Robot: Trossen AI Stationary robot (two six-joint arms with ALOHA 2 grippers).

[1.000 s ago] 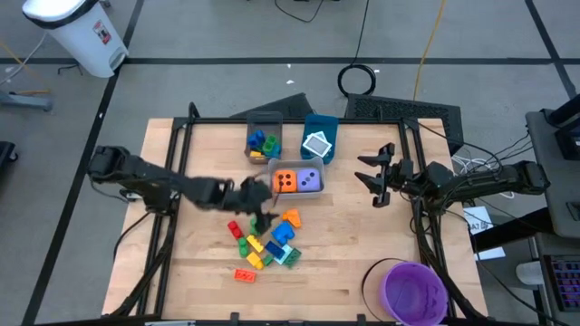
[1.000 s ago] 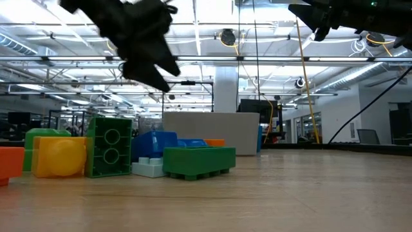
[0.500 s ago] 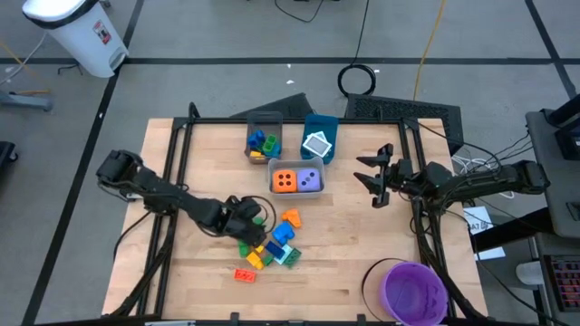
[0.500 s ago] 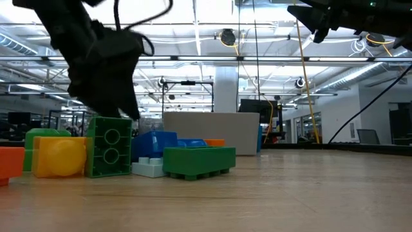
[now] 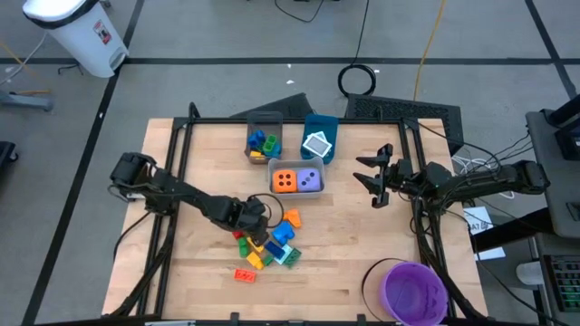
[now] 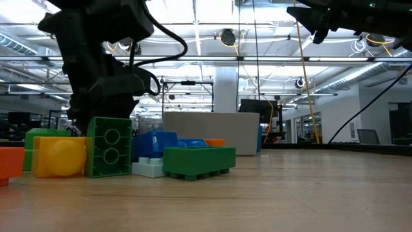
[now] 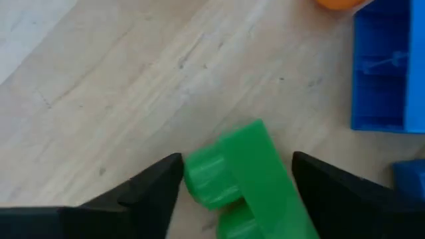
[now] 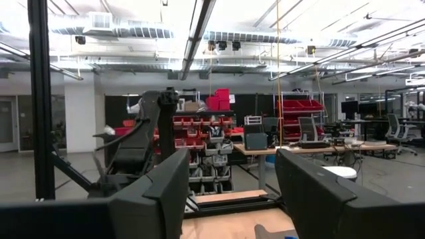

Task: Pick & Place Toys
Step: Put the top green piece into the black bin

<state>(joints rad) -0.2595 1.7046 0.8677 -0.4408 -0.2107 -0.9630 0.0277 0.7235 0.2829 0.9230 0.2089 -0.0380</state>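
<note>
A green brick (image 7: 246, 179) lies on the wooden table (image 5: 362, 263) between the 2 dark fingers (image 7: 143, 192) of the left gripper (image 5: 249, 220). The jaws stand apart on either side of it with table showing in the gaps, so the fingers are open and not clamped on the brick. In the left wrist view a blue brick (image 7: 385, 73) lies just beside it and an orange piece (image 7: 339, 3) shows at the picture's edge.

This brick belongs to the loose pile of bricks (image 5: 267, 244) near the middle of the table: red, yellow, green, blue and orange pieces lying close together, with 1 red brick (image 5: 245, 274) a little apart toward the front edge. In the low view the left gripper (image 6: 103, 109) hangs right down at the pile, behind an upright green brick (image 6: 109, 147) and a yellow brick (image 6: 61, 156).

Behind the pile, a grey tray (image 5: 296, 193) holds the orange die (image 5: 285, 181) and the purple die (image 5: 309, 180) side by side. Farther back, a grey bin (image 5: 264, 122) holds several bricks, and the blue bin (image 5: 320, 122) beside it holds a white-teal tile (image 5: 317, 145).

The right gripper (image 5: 373, 180) waits above the table's right side, well apart from the toys, its fingers open and empty. A purple bowl (image 5: 414, 290) sits at the front right corner.
</note>
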